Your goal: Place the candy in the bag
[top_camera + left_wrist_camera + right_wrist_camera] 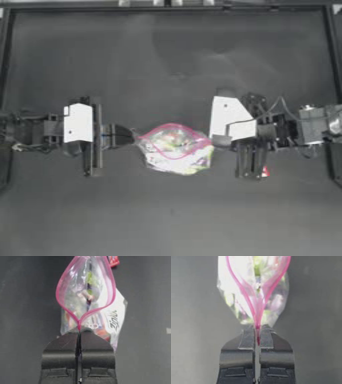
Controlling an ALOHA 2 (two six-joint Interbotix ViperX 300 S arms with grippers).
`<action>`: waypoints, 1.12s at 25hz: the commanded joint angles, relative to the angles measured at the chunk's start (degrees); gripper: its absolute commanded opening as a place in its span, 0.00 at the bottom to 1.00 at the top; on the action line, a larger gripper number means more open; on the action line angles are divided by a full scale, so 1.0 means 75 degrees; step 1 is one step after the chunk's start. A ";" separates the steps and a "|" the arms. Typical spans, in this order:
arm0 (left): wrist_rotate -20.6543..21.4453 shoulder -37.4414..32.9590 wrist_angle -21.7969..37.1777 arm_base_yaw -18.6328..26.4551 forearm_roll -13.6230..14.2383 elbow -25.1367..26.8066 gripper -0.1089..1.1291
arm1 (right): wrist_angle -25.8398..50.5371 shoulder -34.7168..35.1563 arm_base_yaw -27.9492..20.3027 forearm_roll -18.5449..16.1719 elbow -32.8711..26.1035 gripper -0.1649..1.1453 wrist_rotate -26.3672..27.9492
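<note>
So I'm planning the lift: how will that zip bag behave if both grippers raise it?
The bag is thin film pinched at both seal ends by the left gripper and right gripper, so it will probably sag. The sweets inside likely weight its bottom, and its mouth may narrow.

The clear plastic zip bag point(176, 148) has a pink-red seal strip and multicoloured sweets inside; the small wrapped candy point(266, 171) is red.

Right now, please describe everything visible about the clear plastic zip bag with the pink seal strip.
The clear plastic zip bag sits at mid-table, holding multicoloured sweets. Its pink seal strip forms an open loop, so the mouth gapes upward. The left gripper pinches one end of the strip and the right gripper pinches the other, both shut. Printed lettering shows on one side.
</note>
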 commanded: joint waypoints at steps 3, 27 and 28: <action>0.0000 0.0152 -0.0316 -0.0117 0.0000 -0.0164 0.14 | -0.0188 -0.0012 -0.0012 0.0035 0.0035 0.16 0.0035; -0.0047 0.1043 -0.1031 -0.0352 -0.0012 -0.0164 0.14 | -0.0855 0.0516 -0.0023 0.0094 0.0398 0.16 0.0188; -0.0047 0.1066 -0.1055 -0.0352 -0.0012 -0.0164 0.14 | -0.0902 0.0504 -0.0047 0.0094 0.0410 0.16 0.0188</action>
